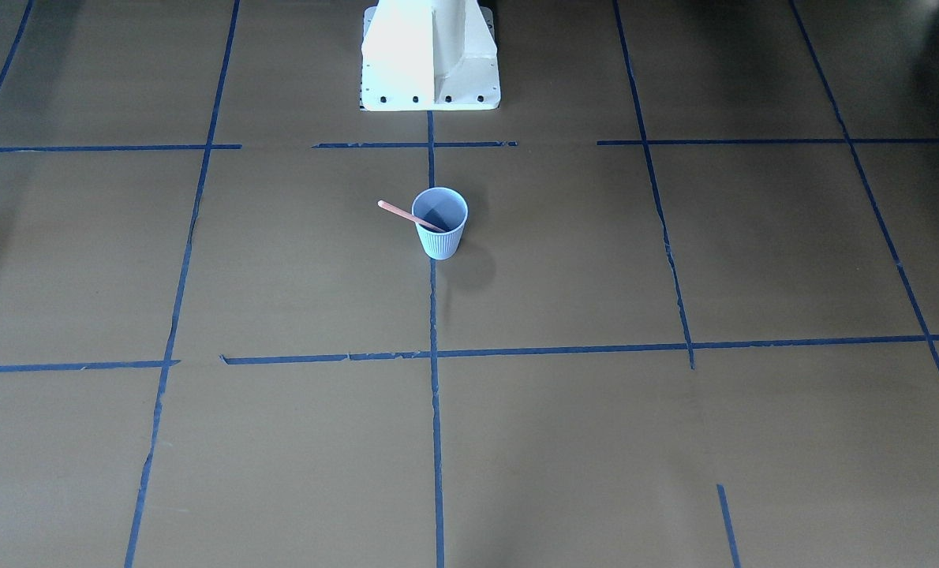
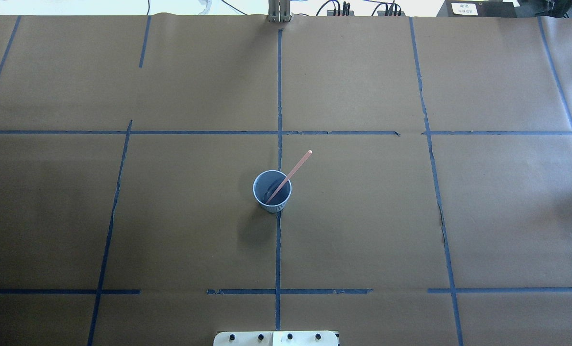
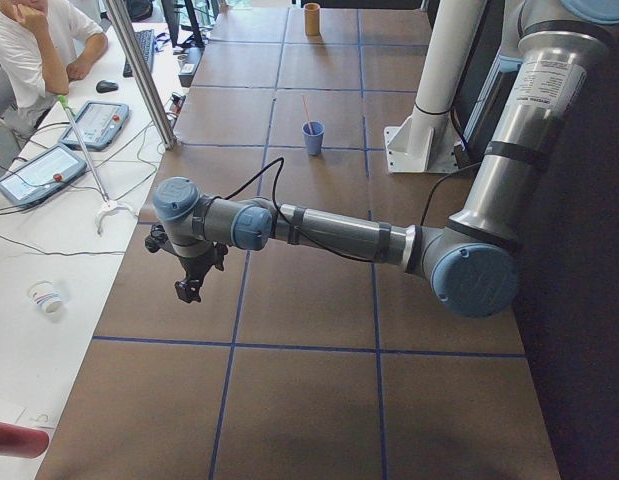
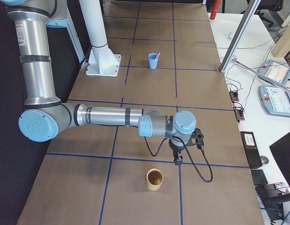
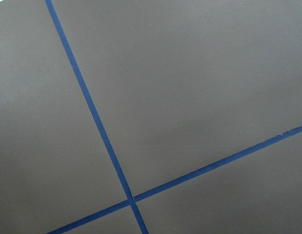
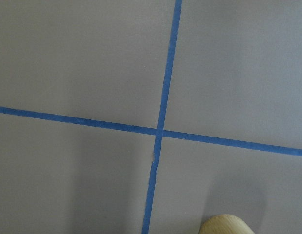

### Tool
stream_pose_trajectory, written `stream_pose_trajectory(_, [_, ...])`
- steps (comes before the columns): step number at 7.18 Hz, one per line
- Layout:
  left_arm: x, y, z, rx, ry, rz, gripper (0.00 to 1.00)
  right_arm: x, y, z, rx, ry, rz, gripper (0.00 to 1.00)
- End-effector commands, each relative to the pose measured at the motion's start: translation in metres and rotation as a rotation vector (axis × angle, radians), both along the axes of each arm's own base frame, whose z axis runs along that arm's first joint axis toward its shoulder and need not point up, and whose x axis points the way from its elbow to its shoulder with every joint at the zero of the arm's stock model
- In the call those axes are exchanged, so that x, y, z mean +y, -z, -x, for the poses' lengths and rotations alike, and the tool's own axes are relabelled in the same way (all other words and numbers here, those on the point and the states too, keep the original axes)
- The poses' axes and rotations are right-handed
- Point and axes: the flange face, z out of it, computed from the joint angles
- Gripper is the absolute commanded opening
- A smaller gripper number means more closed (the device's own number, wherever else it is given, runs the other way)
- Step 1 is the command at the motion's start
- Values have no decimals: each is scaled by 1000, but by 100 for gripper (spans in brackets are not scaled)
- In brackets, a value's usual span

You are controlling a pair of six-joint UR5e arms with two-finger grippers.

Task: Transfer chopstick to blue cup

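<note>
The pale blue ribbed cup point(image 1: 441, 229) stands upright on the brown table at its middle, on a blue tape line. The pinkish-red chopstick point(image 1: 402, 213) rests inside it, its lower end in the cup point(image 2: 272, 191) and its upper part point(image 2: 293, 171) leaning out over the rim. Both arms are far from the cup. The left gripper point(image 3: 189, 288) hangs near the table's left end and the right gripper point(image 4: 178, 159) near its right end. Only the side views show them, and both are open. The left wrist view shows bare table and tape.
A tan wooden cup point(image 4: 154, 179) stands on the table just below the right gripper, its rim point(image 6: 224, 226) at the bottom of the right wrist view. The white robot base point(image 1: 430, 55) sits behind the blue cup. A person sits at the side table with teach pendants point(image 3: 41, 172).
</note>
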Motion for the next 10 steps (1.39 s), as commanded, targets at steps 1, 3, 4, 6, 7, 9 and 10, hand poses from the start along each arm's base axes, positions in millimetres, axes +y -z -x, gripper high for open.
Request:
stream_pose_trajectory(1, [1, 2, 0, 1, 0, -7, 100, 1, 0, 1, -3, -2, 2, 100])
stream_pose_trajectory(3, [-1, 4, 0, 3, -2, -12, 100, 0, 1, 4, -2, 2, -2, 100])
stream_pose_trajectory(4, [-1, 4, -1, 7, -6, -14, 100, -1, 0, 9, 1, 11, -1, 100])
stream_pose_trajectory(6, [-2, 3, -2, 6, -7, -12, 100, -1, 1, 9, 1, 11, -3, 100])
stream_pose_trajectory(7, [-4, 6, -2, 6, -5, -15, 100, -1, -1, 11, 1, 13, 1, 100])
stream_pose_trajectory(9, [-4, 10, -2, 9, -4, -23, 100, -2, -2, 16, 4, 22, 5, 100])
stream_pose_trajectory(10, [-4, 10, -2, 8, -5, -22, 100, -2, -2, 17, 3, 24, 5, 100])
